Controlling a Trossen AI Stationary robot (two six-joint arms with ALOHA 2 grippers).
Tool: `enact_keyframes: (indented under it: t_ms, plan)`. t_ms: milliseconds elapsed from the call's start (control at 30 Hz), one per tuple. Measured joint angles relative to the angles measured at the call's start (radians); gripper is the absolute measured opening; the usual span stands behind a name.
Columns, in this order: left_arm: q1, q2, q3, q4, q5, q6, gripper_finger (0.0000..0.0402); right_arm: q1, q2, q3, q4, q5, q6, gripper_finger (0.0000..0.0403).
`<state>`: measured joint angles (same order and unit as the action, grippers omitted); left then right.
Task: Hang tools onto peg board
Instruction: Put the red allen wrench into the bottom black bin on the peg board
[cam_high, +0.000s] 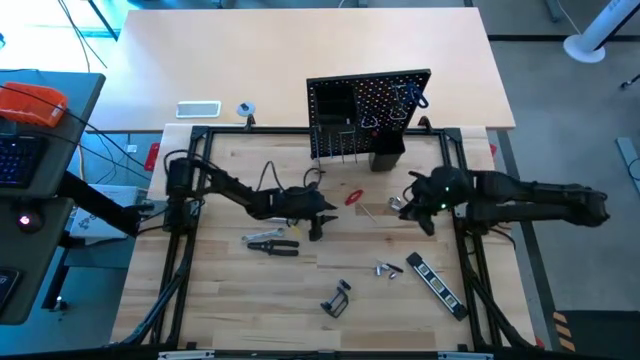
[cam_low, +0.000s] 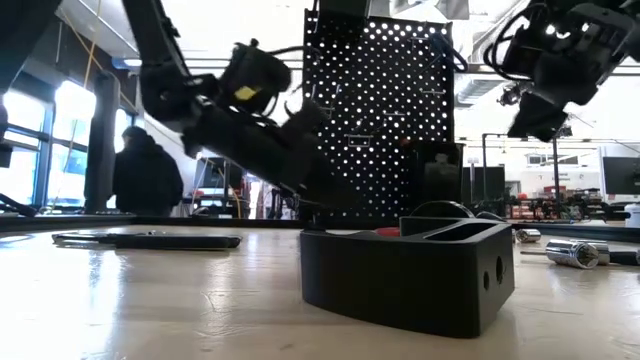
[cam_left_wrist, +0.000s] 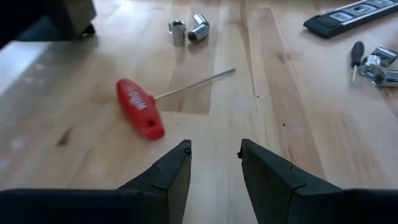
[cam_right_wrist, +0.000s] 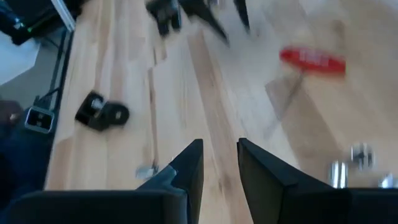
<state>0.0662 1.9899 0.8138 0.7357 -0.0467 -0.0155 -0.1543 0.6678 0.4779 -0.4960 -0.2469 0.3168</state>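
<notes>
The black peg board (cam_high: 370, 110) stands upright at the table's far side, with hooks, a small black bin (cam_high: 388, 155) and a blue-handled tool (cam_high: 415, 97) on it. A red T-handled hex key (cam_high: 354, 197) lies flat on the table between my two grippers; it also shows in the left wrist view (cam_left_wrist: 140, 107). My left gripper (cam_high: 325, 213) is open and empty just left of the hex key, low over the table (cam_left_wrist: 214, 149). My right gripper (cam_high: 412, 205) is open and empty to the right of the hex key, raised above the table (cam_right_wrist: 221, 146).
Black pliers (cam_high: 272, 242) lie left of centre. A black clamp (cam_high: 337, 298) lies near the front. Silver sockets (cam_high: 388, 269) and a black striped bar (cam_high: 435, 283) lie front right. A person (cam_low: 148, 170) stands in the room beyond the table.
</notes>
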Motion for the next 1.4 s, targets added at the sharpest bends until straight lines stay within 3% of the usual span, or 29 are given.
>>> enact_keyframes:
  t_ms: [133,300,500,733,1067,1400]
  plan:
    - [0.000,0.078,0.087,-0.008,-0.016,-0.021,0.0133,0.092,0.002,-0.042,0.112,0.135,0.049,0.0094]
    - [0.000,0.134,0.179,-0.097,-0.191,-0.061,0.0133,0.179,0.025,-0.044,0.149,0.244,0.086,0.0094]
    - [-0.002,0.142,0.216,-0.102,-0.269,-0.034,0.0133,0.269,0.089,-0.044,0.191,0.327,0.102,0.0094]
    - [0.034,0.159,0.216,-0.103,-0.115,-0.073,0.0133,0.310,0.201,-0.044,0.290,0.378,0.102,0.0094]
    - [0.058,0.174,0.225,-0.105,-0.125,-0.088,0.0133,0.314,0.393,-0.044,0.430,0.385,0.113,0.0094]
    - [0.060,0.174,0.260,-0.146,-0.089,-0.061,0.0133,0.302,0.586,-0.044,0.517,0.542,0.157,0.0094]
